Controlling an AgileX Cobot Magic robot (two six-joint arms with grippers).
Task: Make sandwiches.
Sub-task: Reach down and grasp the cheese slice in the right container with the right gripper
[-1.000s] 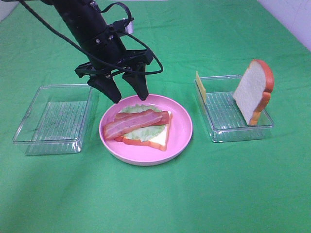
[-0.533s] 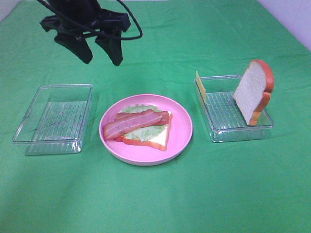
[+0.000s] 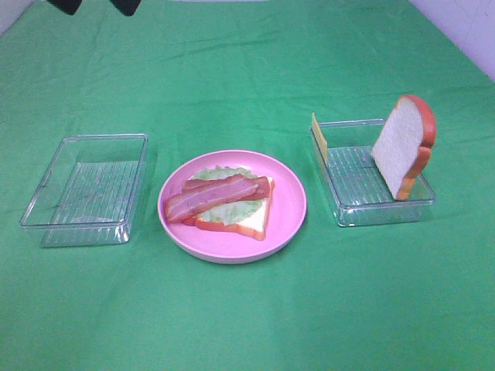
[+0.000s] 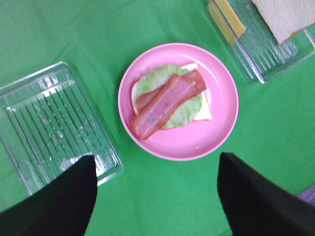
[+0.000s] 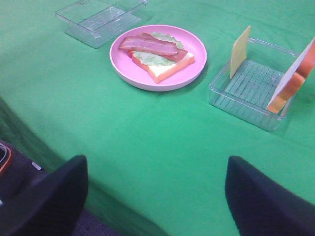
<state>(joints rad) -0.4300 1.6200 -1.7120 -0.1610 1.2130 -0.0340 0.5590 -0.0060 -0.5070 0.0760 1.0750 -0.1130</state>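
The left hand [image 4: 155, 164] is pulling up and away from the pink plate [image 3: 288, 209] toward the far left corner of the worktop [image 3: 247, 325], its fingers standing apart and carrying nothing. The right hand [image 5: 156, 164] is holding off by an edge of the worktop, well apart from the plate, likewise spread and empty. The sandwich is sitting half-built on the plate at the worktop's middle, with one bread slice [image 3: 251, 222] underneath, lettuce [image 3: 224, 210] on it and bacon strips [image 3: 216, 197] across the top. The cheese [image 3: 319, 139] and the second bread slice [image 3: 402, 147] are waiting upright in the clear tray [image 3: 356, 212] toward the right edge, so two layers appear to remain. The other tray [image 3: 46, 220], toward the left edge, is showing nothing inside. The high view is cropping the left hand to two dark tips and missing the right hand altogether, and the lettuce is hiding most of the bottom slice.
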